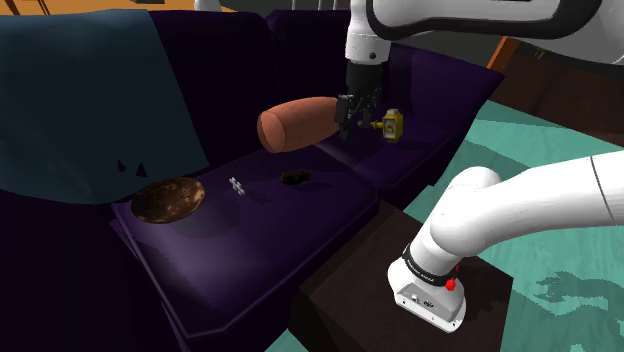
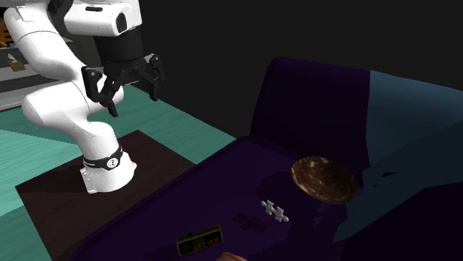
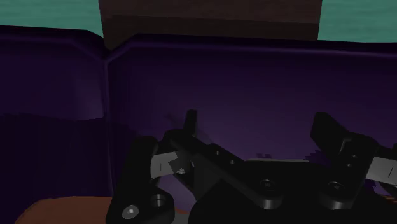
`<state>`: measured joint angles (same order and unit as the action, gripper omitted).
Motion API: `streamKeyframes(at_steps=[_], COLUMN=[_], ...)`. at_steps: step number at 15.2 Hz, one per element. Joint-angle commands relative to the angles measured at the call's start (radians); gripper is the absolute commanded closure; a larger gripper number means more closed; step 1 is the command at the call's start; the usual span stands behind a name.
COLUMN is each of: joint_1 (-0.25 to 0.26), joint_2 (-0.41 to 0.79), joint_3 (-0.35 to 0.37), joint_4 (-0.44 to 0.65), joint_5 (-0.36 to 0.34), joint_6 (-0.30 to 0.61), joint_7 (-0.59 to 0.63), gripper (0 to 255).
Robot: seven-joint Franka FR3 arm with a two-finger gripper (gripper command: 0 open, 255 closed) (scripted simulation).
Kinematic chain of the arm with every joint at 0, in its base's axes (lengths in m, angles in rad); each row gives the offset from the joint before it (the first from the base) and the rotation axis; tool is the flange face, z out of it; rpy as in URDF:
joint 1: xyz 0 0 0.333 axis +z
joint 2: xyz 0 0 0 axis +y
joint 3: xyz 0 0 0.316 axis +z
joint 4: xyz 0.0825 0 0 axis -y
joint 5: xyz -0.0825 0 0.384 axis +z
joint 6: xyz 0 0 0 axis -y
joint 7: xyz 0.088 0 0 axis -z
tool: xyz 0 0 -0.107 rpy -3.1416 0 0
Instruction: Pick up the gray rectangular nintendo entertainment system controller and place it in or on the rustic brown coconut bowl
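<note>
End effector (image 2: 135, 102) apart, empty, controller (image 2: 199, 239) dim on dark sofa (image 2: 237, 174), cushion (image 2: 231, 257) cut off

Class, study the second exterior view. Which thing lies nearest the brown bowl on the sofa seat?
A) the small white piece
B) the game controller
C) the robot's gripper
A: the small white piece lies just beside the bowl on the purple seat, while the controller lies farther off, beyond the white piece.
</note>
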<state>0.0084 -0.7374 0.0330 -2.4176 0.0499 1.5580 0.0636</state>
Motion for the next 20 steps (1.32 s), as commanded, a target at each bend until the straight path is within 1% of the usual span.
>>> streamKeyframes(at_steps=[1,6,11,16,20], joint_1=[0.0,0.03,0.059,0.091,0.121], joint_2=[0.0,0.071,0.192,0.357,0.51], joint_3=[0.0,-0.049,-0.097,-0.141,-0.169], joint_4=[0.0,-0.101,-0.16,-0.174,-0.155], joint_5=[0.0,-0.054,-0.096,-0.119,-0.116], joint_6=[0.0,0.207,0.427,0.647,0.814], joint_7=[0.0,-0.183,-0.358,-0.531,-0.673], gripper=[0,0,0,0,0])
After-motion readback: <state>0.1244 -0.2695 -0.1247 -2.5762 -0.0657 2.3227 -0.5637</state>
